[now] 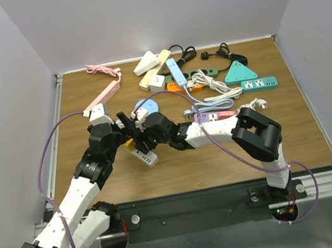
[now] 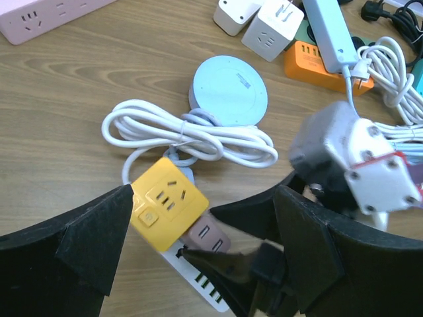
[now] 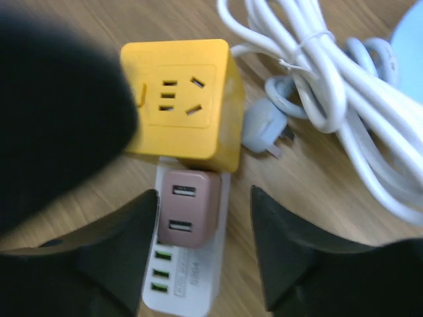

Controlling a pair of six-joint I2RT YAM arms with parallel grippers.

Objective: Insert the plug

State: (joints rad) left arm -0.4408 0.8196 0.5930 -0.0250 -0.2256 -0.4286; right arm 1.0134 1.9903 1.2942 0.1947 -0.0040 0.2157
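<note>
A pink USB charger plug [image 3: 188, 208] stands on a white power strip [image 3: 188, 281], right beside a yellow cube socket [image 3: 182, 99]. My right gripper [image 3: 201, 198] is open and straddles the pink plug; its left finger [image 3: 125, 231] is close against the plug and the right finger stands well apart. In the left wrist view my left gripper [image 2: 203, 191] is open wide above the yellow cube [image 2: 165, 201], the pink plug [image 2: 208, 239] and the strip [image 2: 201, 287]. In the top view both grippers [image 1: 126, 126] [image 1: 145, 142] meet over the strip [image 1: 147, 159].
A coiled white cable [image 2: 192, 135] and a round pale-blue hub [image 2: 228, 89] lie just beyond the cube; its loose grey plug [image 3: 268, 129] lies beside the cube. Several other power strips and adapters [image 1: 210, 81] crowd the far part of the table. A pink strip [image 1: 102, 96] lies far left.
</note>
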